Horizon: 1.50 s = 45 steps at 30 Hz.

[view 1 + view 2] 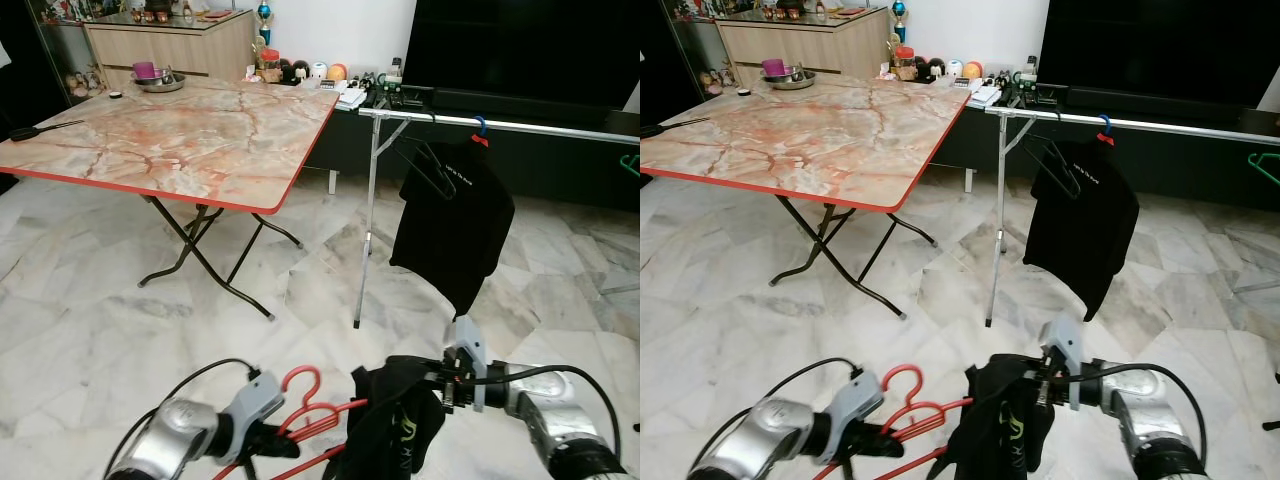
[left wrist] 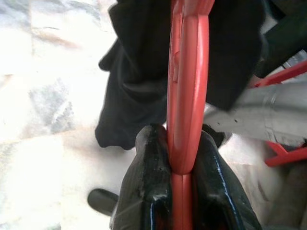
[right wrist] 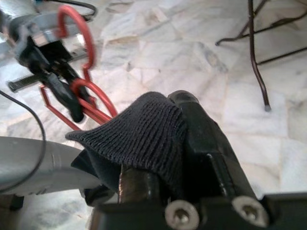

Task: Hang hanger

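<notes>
My left gripper (image 1: 272,438) is low in front of me, shut on a red hanger (image 1: 312,404) whose hook points up. In the left wrist view the hanger's red bar (image 2: 187,91) is pinched between the black fingers (image 2: 146,187). My right gripper (image 1: 447,386) is shut on the collar edge of a black garment (image 1: 395,432) that drapes over the hanger's right end. The right wrist view has this knit fabric (image 3: 144,129) folded over the fingers. Ahead on the right stands a metal clothes rail (image 1: 520,124) with a black shirt (image 1: 455,225) hung on it.
An empty black hanger (image 1: 428,162) hangs on the rail beside the shirt, and a green hanger (image 1: 630,164) sits at the right edge. A folding marble-top table (image 1: 170,135) stands left of the rail. Behind are a sideboard (image 1: 170,45) and a dark TV unit (image 1: 520,50). The floor is marble tile.
</notes>
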### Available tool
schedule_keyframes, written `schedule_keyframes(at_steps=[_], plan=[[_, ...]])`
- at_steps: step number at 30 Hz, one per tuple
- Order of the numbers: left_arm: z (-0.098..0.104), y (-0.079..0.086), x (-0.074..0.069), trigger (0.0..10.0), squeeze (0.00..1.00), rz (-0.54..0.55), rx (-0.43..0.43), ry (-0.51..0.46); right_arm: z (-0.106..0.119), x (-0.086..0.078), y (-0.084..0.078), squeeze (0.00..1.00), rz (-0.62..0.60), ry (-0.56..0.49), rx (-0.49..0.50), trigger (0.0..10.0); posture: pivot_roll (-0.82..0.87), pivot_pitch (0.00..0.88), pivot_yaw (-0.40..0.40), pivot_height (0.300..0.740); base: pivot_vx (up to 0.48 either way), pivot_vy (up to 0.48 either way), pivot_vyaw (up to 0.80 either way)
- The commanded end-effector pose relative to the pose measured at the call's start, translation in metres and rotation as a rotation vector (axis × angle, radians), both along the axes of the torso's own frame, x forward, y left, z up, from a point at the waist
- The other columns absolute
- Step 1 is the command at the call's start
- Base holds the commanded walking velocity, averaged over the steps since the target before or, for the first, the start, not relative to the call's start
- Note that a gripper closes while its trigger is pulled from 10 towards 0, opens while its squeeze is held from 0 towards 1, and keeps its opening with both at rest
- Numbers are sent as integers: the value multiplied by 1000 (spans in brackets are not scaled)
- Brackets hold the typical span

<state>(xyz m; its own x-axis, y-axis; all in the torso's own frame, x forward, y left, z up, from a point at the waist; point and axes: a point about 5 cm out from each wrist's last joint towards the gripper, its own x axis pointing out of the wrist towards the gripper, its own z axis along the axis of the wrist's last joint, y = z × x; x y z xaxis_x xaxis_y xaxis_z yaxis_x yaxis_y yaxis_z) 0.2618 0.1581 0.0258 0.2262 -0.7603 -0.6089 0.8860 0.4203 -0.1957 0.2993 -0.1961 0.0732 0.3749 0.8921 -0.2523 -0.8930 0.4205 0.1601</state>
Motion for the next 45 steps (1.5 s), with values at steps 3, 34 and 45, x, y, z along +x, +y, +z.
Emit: schedule_keyframes(at_steps=[3,34,45], plan=[[4,19,-12,0,0,-56,7,27,0,-2,-14,0,-32,-20,-67,0,150,32,-36,740,0,0,0],[-58,114,-36,10000,0,708,633,-156,2,6,-44,0,-590,-143,2,0,127,27,-27,740,0,0,0],[-120,89,-137,10000,0,1040,588,164,19,-2,-54,0,-1381,-307,14,0,67,0,-6,740,0,0,0]])
